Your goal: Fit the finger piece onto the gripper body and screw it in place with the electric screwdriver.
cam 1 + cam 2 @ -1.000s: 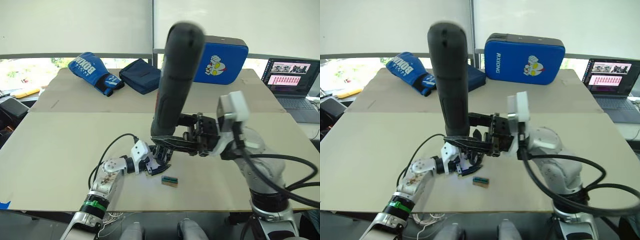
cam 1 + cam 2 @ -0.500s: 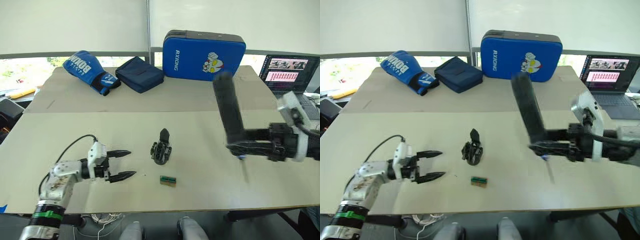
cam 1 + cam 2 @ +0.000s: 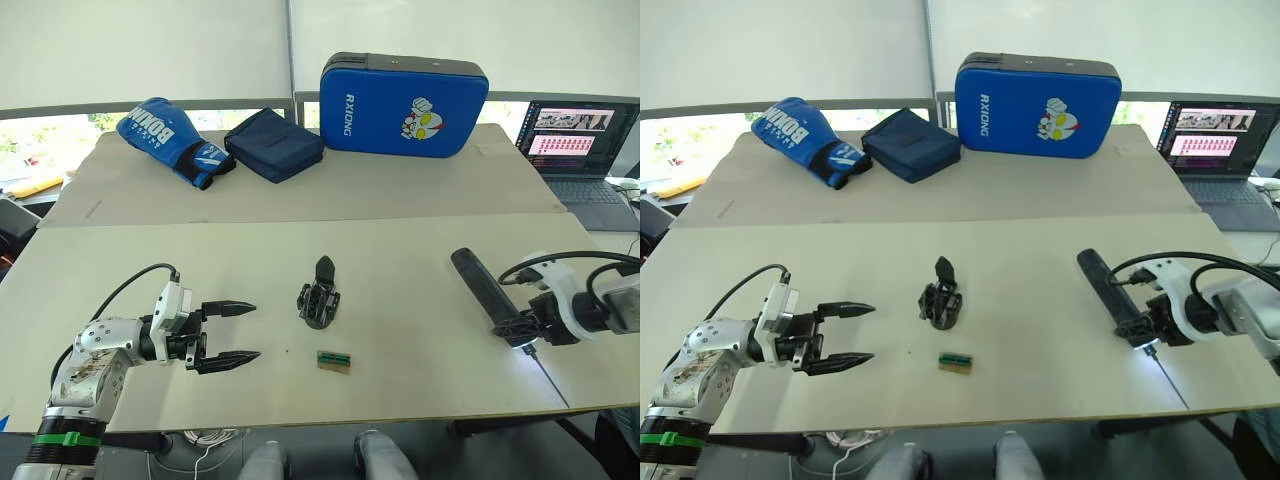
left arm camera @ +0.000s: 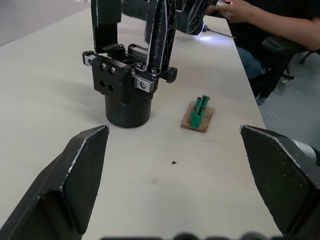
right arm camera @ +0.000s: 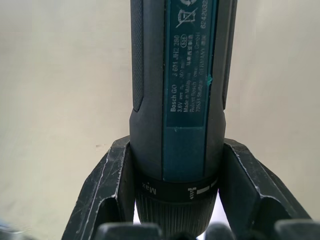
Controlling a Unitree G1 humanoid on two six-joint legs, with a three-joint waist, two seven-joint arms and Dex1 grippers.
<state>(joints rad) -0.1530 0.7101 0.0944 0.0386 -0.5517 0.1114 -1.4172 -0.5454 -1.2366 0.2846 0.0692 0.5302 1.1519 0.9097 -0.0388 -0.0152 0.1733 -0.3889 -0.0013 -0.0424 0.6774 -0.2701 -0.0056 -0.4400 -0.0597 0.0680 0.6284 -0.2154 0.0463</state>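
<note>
Your right claw [image 3: 1155, 325] pinches the screwdriver [image 3: 1110, 283] low over the table [image 3: 1040, 250] on the right, bit toward the near edge, well apart from the work. Mid-table, the finger [image 3: 324, 268] stands upright on the body [image 3: 319, 303], seemingly fitted. Your left claw [image 3: 240, 332] hangs spread, empty, facing it.

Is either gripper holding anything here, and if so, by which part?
The right gripper is shut on the electric screwdriver, gripping its front end by the collar next to the bit. The left gripper is open and holds nothing.
</note>
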